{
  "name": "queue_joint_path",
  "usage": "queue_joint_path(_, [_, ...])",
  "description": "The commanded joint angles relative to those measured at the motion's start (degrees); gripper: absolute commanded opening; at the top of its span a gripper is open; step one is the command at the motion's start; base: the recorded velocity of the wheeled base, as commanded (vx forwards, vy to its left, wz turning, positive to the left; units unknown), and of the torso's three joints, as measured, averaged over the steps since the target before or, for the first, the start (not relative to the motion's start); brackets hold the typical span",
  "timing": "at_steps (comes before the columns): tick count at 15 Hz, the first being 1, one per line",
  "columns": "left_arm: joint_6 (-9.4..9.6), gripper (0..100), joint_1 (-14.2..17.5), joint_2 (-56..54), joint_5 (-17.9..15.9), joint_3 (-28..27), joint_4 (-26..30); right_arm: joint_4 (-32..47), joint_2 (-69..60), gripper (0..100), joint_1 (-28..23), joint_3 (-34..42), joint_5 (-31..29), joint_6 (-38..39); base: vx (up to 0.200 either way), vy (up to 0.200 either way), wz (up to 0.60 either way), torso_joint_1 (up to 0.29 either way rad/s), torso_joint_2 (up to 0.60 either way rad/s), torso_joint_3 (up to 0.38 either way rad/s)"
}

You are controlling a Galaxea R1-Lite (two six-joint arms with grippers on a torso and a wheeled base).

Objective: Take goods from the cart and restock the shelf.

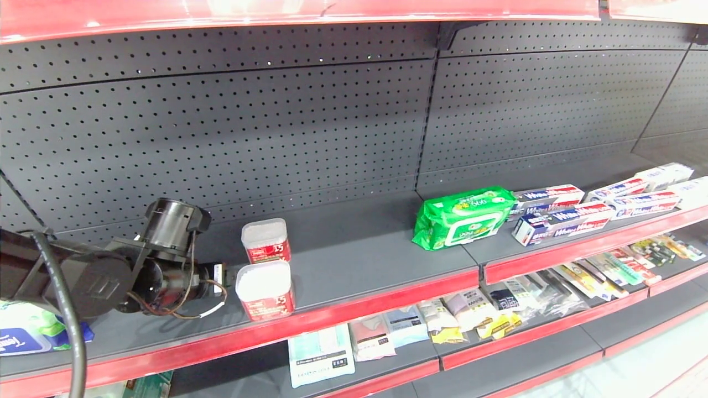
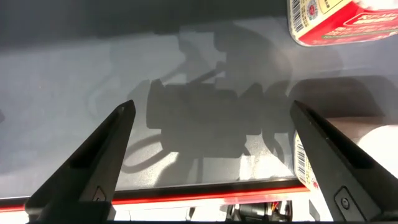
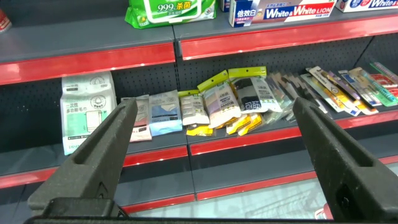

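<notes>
Two white tubs with red labels stand on the grey shelf [image 1: 359, 251], one at the back [image 1: 266, 240] and one near the red front edge [image 1: 265, 291]. My left arm lies low over the shelf, its wrist [image 1: 166, 265] just left of the front tub. In the left wrist view my left gripper [image 2: 211, 109] is open over bare shelf, holding nothing. The front tub [image 2: 379, 134] sits just outside one finger and the back tub [image 2: 329, 22] farther off. My right gripper [image 3: 214, 102] is open and empty, facing the lower shelves.
A green wipes pack [image 1: 462, 215] and toothpaste boxes [image 1: 558, 213] lie on the same shelf to the right. Packets lie on the shelf below, also in the right wrist view [image 3: 217, 102]. Another wipes pack [image 1: 27, 331] lies at the far left.
</notes>
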Motion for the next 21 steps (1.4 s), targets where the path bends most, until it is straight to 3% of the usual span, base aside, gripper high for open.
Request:
queue_joint_path(1, [-0.01, 100, 0.1, 0.1, 0.1, -0.2, 0.0, 0.0, 0.1, 100, 0.0, 0.0, 0.0, 0.0, 0.0, 0.0, 0.0, 0.0, 0.0, 0.0])
queue_joint_path(21, [-0.09, 100, 0.0, 0.6, 0.2, -0.6, -0.1, 0.0, 0.1, 100, 0.0, 0.0, 0.0, 0.0, 0.0, 0.0, 0.0, 0.0, 0.0, 0.0])
